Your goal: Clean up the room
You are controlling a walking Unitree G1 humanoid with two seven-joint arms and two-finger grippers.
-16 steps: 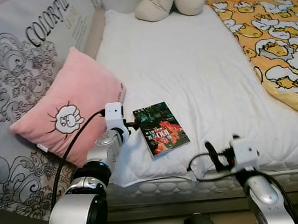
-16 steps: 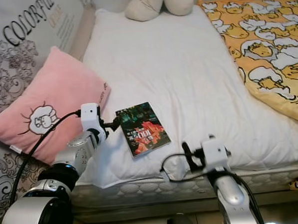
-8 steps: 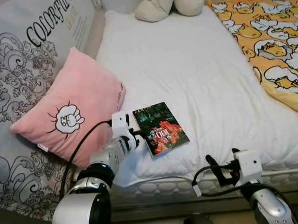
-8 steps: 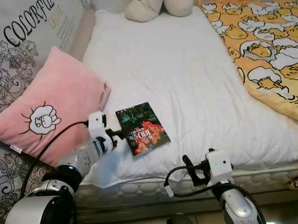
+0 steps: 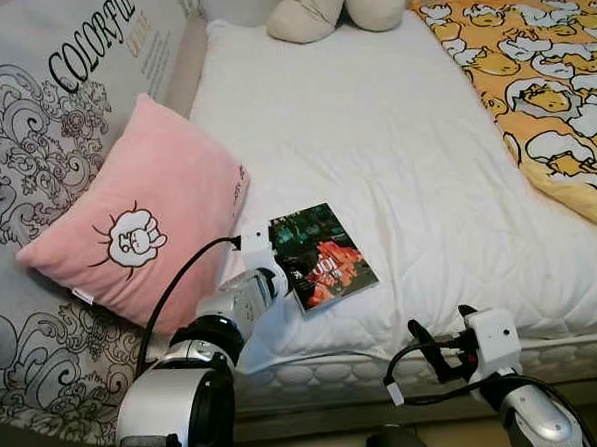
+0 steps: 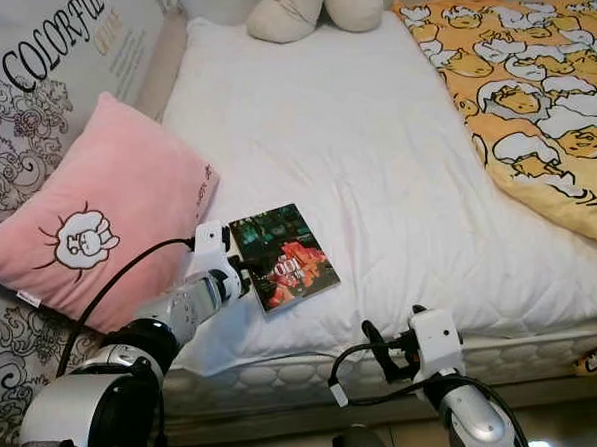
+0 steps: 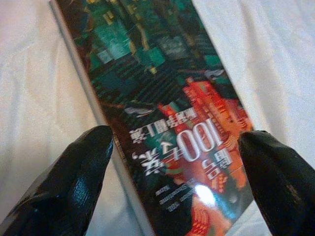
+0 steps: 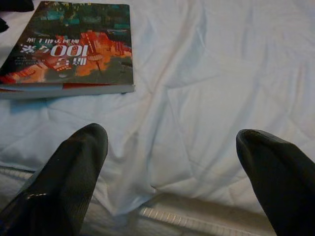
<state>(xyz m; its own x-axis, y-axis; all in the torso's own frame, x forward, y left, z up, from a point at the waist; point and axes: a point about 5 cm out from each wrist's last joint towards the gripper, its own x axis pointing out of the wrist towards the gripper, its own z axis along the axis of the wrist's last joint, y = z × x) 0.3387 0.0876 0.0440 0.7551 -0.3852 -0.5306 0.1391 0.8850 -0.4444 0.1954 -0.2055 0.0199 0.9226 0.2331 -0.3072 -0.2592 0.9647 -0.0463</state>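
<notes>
- White quilted bedding (image 5: 395,148) covers the mattress in front of the robot, and the work happens near its front edge.
- The left gripper (image 7: 177,162) is at the left side of a paperback book with a dark green and orange-red cover (image 5: 320,256); its two black fingers (image 7: 74,182) stand wide apart, one at the spine edge and one over the other side of the cover — I cannot tell if they touch it.
- The book lies flat on the white bedding, near the front edge, just beside a pink square pillow with a small cartoon sheep (image 5: 138,217).
- The right gripper (image 8: 172,162) hangs low in front of the mattress edge, well apart from the book; its fingers (image 8: 69,182) are also spread open, holding nothing.
- The pink pillow leans on a grey-white cover with black swirl patterns and large printed letters (image 5: 33,117) at the robot's left.
- Farther away, a beige plush toy (image 5: 332,6) lies at the far end of the bed.
- An orange blanket with yellow duck pictures (image 5: 546,80) covers the right side of the bed.
</notes>
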